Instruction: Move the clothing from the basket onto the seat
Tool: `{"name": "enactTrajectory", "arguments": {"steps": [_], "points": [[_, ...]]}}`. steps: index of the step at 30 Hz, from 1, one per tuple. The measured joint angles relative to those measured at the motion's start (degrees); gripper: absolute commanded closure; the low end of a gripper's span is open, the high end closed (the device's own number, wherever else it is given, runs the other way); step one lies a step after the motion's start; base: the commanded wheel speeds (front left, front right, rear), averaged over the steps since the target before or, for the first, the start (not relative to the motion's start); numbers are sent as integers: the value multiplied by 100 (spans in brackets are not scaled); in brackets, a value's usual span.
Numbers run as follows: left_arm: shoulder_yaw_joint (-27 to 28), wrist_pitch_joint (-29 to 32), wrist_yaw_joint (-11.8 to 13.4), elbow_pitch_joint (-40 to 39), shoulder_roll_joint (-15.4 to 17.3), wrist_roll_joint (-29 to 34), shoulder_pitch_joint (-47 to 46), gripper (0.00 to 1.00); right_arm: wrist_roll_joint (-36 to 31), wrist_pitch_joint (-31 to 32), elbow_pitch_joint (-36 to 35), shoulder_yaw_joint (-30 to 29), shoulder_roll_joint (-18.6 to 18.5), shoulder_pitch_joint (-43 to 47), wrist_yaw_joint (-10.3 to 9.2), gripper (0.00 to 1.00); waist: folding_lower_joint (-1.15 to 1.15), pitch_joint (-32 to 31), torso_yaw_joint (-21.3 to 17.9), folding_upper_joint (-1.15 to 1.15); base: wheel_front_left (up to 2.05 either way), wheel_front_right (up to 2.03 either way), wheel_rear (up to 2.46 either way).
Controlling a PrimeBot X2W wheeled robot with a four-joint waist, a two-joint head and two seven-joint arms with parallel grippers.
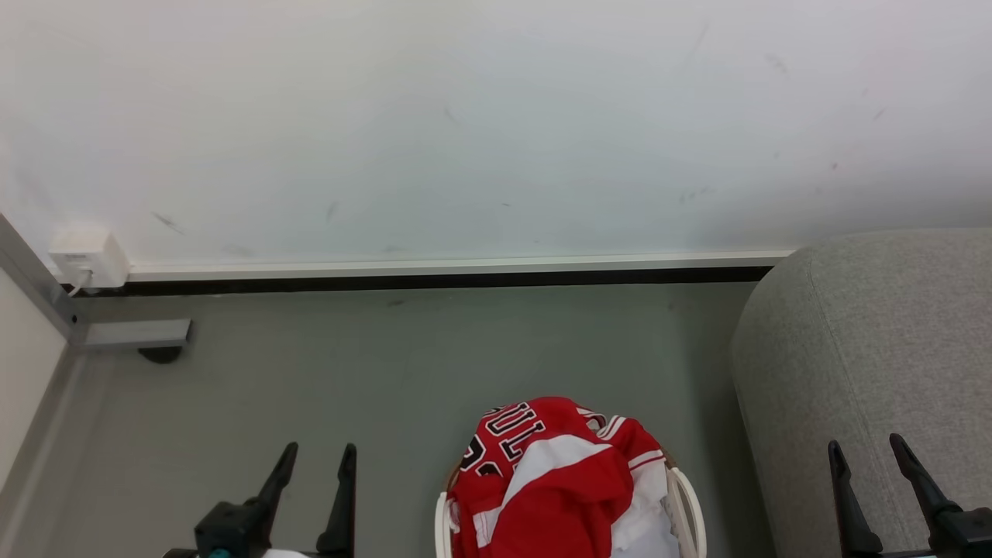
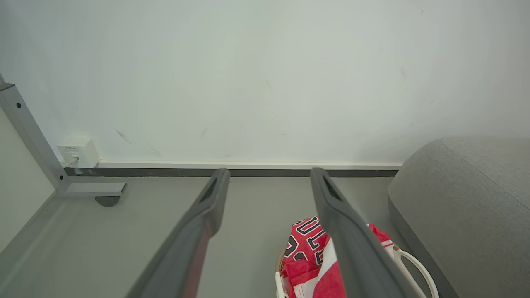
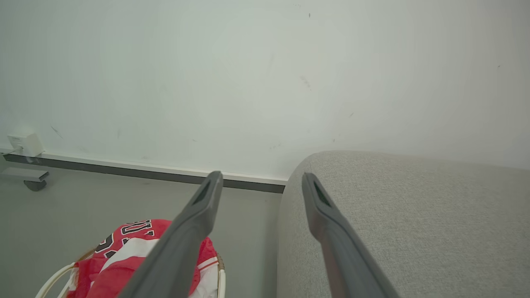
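While the red clothing (image 1: 554, 480) lies heaped in the basket (image 1: 442, 531) on the floor beside the seat (image 1: 876, 341), the left gripper (image 1: 320, 449) and right gripper (image 1: 865, 442) hover spread and empty, so the task looks unstarted.

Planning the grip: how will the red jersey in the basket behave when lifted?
The red jersey lies heaped in soft folds, so it will probably hang limp from one pinch. It looks thin, so likely light. It is bunched with white fabric in the basket, so more cloth may drag along.
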Motion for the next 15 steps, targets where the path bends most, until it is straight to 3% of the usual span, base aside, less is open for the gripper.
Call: {"name": "enactTrajectory", "arguments": {"steps": [15], "points": [[-42,-130,-19,52,1,438,-1,0,-430,-127,-11,91,-37,0,0,0,0,53,-108,0,0,0,0]]}}
